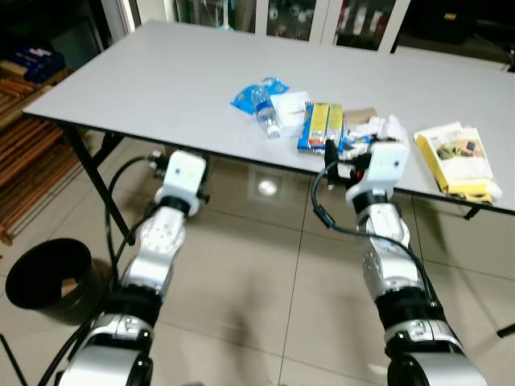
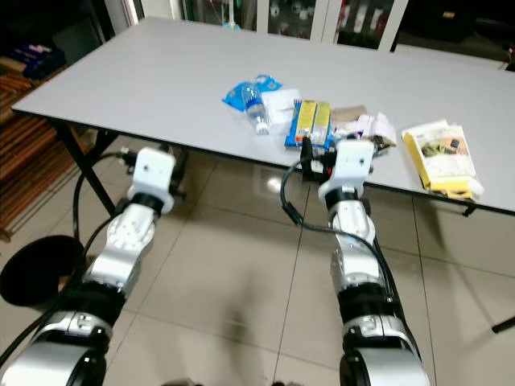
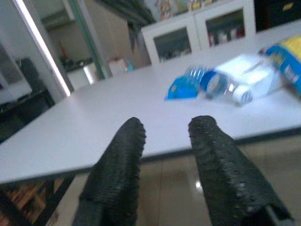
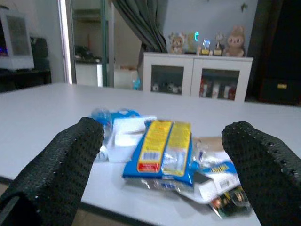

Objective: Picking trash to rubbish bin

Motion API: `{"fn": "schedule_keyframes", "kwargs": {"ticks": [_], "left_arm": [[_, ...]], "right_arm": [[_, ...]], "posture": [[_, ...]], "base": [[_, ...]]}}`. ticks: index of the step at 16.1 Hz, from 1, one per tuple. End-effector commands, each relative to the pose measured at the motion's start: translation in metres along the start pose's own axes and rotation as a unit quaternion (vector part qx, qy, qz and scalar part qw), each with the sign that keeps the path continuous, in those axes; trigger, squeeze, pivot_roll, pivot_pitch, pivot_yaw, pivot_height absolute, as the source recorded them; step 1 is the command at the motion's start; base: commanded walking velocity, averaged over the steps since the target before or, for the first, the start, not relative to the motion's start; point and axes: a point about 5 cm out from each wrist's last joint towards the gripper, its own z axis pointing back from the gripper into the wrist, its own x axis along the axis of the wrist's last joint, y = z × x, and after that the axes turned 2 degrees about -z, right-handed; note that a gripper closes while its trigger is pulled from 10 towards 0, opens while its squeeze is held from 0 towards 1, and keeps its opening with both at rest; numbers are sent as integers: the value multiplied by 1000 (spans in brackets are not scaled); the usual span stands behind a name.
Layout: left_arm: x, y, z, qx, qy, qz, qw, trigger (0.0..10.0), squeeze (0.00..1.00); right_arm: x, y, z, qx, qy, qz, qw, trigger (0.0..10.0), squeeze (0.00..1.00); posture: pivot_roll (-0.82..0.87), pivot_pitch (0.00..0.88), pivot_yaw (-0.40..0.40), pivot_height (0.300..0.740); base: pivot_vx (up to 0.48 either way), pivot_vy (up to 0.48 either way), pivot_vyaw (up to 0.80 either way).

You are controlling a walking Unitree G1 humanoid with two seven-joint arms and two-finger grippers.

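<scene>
Reaching for the trash pile [image 1: 326, 121] at the table's [image 1: 161, 80] near edge, the right gripper [image 4: 162, 160] is spread wide, the packet [image 4: 164, 146] at its 12 o'clock. Risk, I judge: fingers snagging several wrappers at once, spilling some. Left gripper [image 3: 167, 141] hangs slightly parted; bin [image 1: 48, 277] at 8 o'clock.

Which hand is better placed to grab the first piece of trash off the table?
Probably the right hand: it is open at the table edge, facing the yellow-and-blue packet. The left hand, also open, sits well to the left of the pile.
</scene>
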Motion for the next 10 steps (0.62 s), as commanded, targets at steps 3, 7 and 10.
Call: {"fn": "schedule_keyframes", "kwargs": {"ticks": [3,7,10], "left_arm": [[14,-9,-4,-1,-25,31,999,10000,1000],[20,-20,1,-23,-36,30,999,10000,1000],[23,-31,3,-50,-40,17,998,10000,1000]], "right_arm": [[-1,4,1,-6,12,-3,1000,10000,1000],[0,12,4,2,13,-10,1000,10000,1000],[-1,14,3,2,15,-12,1000,10000,1000]], "posture": [[13,39,-55,740],[11,38,-53,740],[13,37,-53,740]], "base": [[0,0,0],[0,0,0],[0,0,0]]}}
